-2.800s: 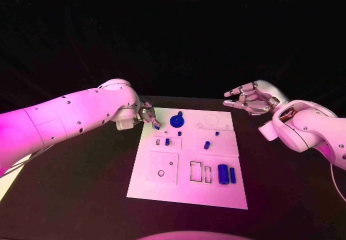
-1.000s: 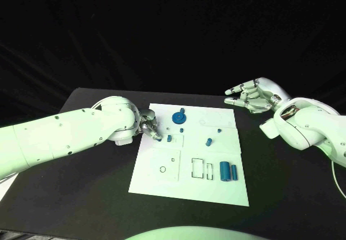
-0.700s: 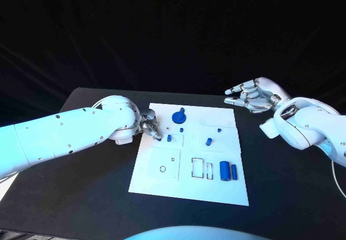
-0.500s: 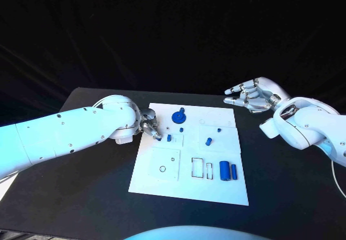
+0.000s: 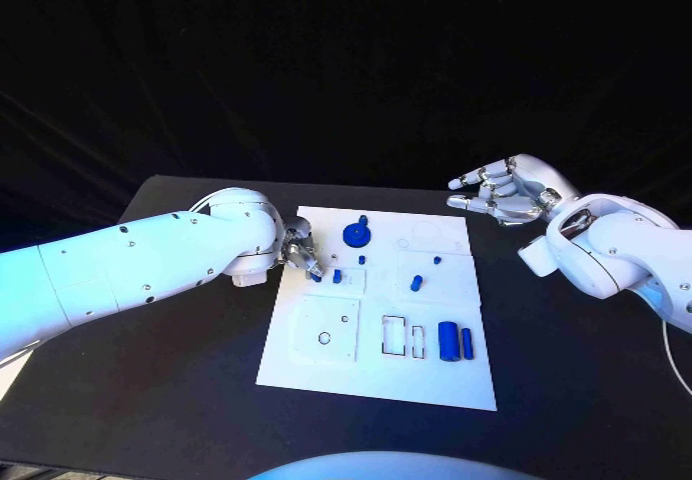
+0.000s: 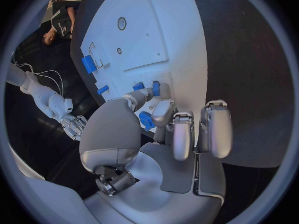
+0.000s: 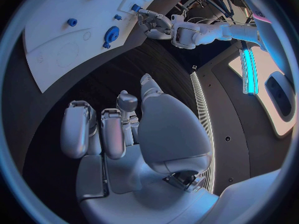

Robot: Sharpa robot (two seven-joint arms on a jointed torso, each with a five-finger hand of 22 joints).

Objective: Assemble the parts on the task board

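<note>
The task board (image 5: 378, 380) lies in the middle of the black desk (image 5: 173, 400), with bare desk on every side. The left hand (image 5: 299, 252) sits at the board's left edge near its far corner, its fingers (image 6: 154, 97) pinching a small blue part (image 5: 316, 275) there. Just beside it stands another small blue part (image 5: 338, 276). The right hand (image 5: 500, 196) hovers off the board's far right corner, fingers loosely curled and grasping nothing, well apart from the two blue cylinders (image 5: 456, 341) near the right edge
</note>
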